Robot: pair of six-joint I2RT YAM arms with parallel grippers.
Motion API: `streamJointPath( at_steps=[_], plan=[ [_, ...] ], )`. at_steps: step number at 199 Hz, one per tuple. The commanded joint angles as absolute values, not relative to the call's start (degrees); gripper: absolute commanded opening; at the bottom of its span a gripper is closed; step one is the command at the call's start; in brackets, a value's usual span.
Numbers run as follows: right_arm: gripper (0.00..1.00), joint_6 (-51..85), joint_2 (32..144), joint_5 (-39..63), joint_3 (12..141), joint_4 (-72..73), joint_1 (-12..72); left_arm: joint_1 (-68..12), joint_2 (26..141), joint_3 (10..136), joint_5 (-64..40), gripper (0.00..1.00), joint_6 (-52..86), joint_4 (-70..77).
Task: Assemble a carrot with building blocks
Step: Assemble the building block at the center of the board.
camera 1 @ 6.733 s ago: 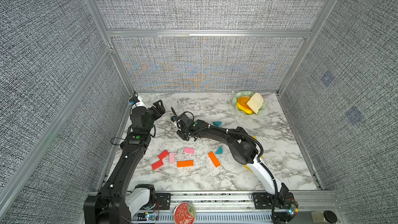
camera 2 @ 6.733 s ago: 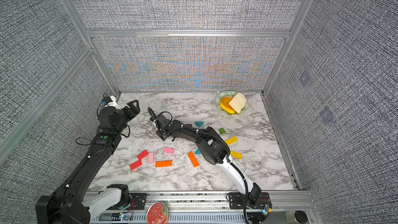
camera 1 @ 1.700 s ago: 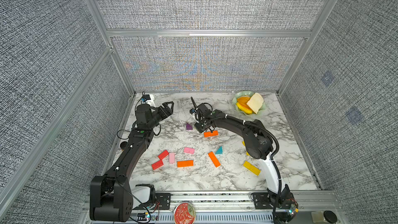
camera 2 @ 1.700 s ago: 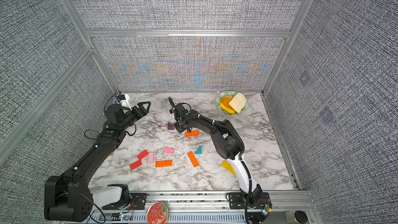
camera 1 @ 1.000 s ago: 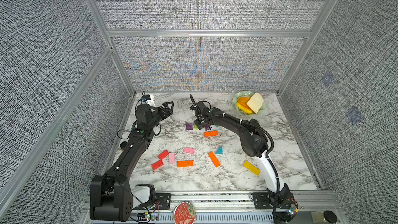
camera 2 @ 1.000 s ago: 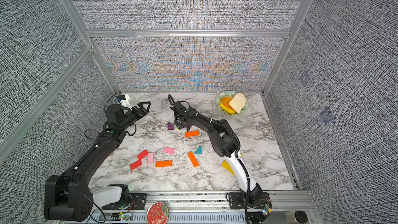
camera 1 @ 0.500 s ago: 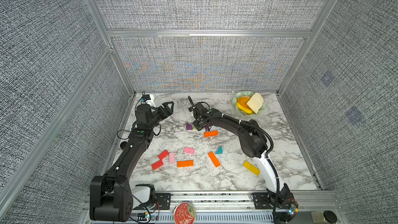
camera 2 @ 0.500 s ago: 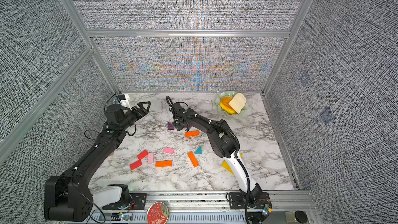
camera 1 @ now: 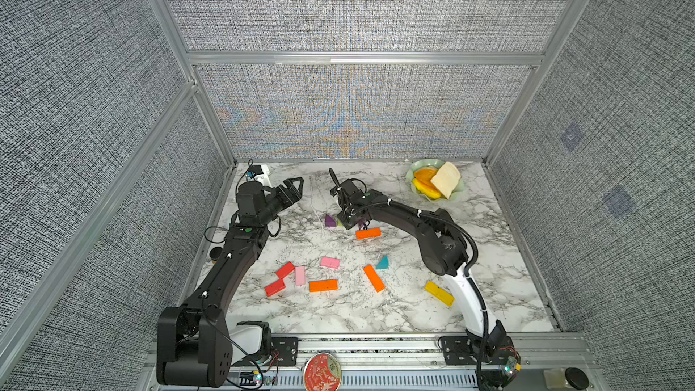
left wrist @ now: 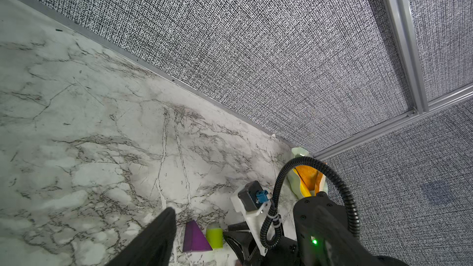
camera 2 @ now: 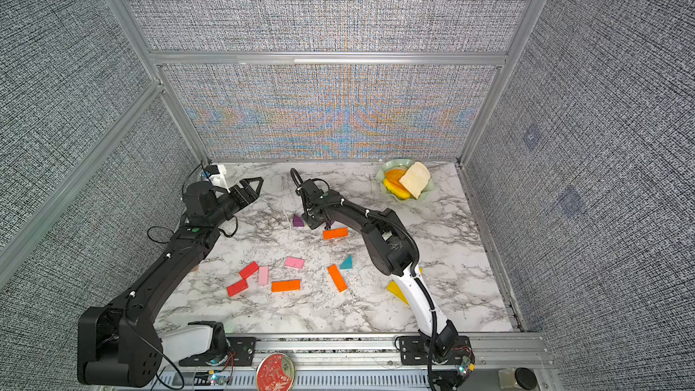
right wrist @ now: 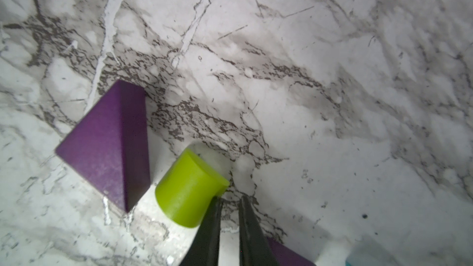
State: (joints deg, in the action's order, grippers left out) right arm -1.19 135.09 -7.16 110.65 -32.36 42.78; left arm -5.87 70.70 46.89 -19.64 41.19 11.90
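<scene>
1. Building blocks [camera 1: 323, 285]: small wooden pieces in flat, matt paint, lying scattered on the marble table [camera 1: 376, 314].
2. Landmark: the purple triangle [camera 1: 330, 221], a sharp-edged wedge. A lime-green stub [right wrist: 189, 190], a short cylinder, lies just beside it.
3. An orange bar [camera 1: 368, 233] lies near the purple triangle, beyond the stub. Well apart from the triangle, toward the robot bases, lie the red bars [camera 1: 285, 270], the pink bars [camera 1: 330, 262], two more orange bars [camera 1: 374, 277] and a teal triangle [camera 1: 383, 262]. A yellow bar [camera 1: 439, 293] lies farthest from it.
4. Right gripper [right wrist: 230, 198]: fingers pressed together and gripping nothing. Its tips are down at the table on the stub's side away from the purple triangle. One finger's outer face meets or nearly meets the stub; which cannot be told.
5. Left gripper [camera 1: 296, 186]: fingers parted and empty, raised well apart from the purple triangle.
6. Views compared: both top views show every red, pink and orange bar, but the right gripper covers nearly all of the stub there. The right wrist view shows the stub's round body and pale end face, plus a second purple piece [right wrist: 286, 254] at the frame edge. The left wrist view sets triangle and stub side by side, with the green dish [camera 1: 428, 162] far beyond them.
</scene>
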Motion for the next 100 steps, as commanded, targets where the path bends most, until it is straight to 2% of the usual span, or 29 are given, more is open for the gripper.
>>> streamJointPath(
  at_steps=[1, 100],
  plan=[
    [0.18, -0.83, 134.70, -6.68, 110.61, -32.79, 42.98, -5.81, 70.35, 46.94, -19.46, 0.85, 40.72, 13.08],
    [0.18, -1.49, 133.48, -8.56, 108.81, -31.06, 43.22, -5.85, 70.31, 47.02, -19.34, 0.85, 40.68, 12.95]
  ],
)
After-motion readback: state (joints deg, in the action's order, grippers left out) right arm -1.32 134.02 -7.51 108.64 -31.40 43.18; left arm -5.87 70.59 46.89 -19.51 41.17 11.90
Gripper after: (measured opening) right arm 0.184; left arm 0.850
